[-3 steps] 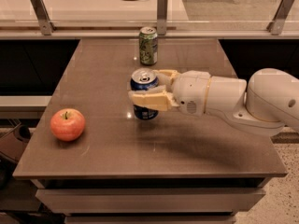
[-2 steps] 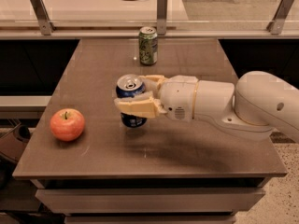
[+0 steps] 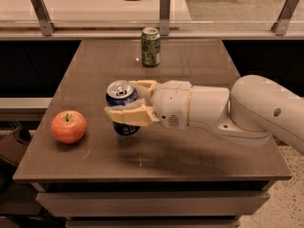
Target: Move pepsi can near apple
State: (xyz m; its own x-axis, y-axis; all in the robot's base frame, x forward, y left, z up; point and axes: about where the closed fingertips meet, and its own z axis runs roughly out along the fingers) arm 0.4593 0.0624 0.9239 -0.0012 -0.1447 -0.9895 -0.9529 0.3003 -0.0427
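The pepsi can [image 3: 121,95] is blue with a silver top and stands upright, held between my gripper's tan fingers [image 3: 130,115]. My gripper [image 3: 127,101] is shut on it near the middle of the brown table [image 3: 190,151], reaching in from the right. The can's base is at or just above the tabletop; I cannot tell which. The red-orange apple [image 3: 69,126] sits on the table to the left of the can, about a can's width away.
A green patterned can [image 3: 150,46] stands upright at the back middle of the table. A glass rail with metal posts [image 3: 164,11] runs behind the table. My white arm [image 3: 256,110] covers the table's right side.
My gripper has carried the pepsi can leftward, closer to the apple. The apple and the green can have not moved.
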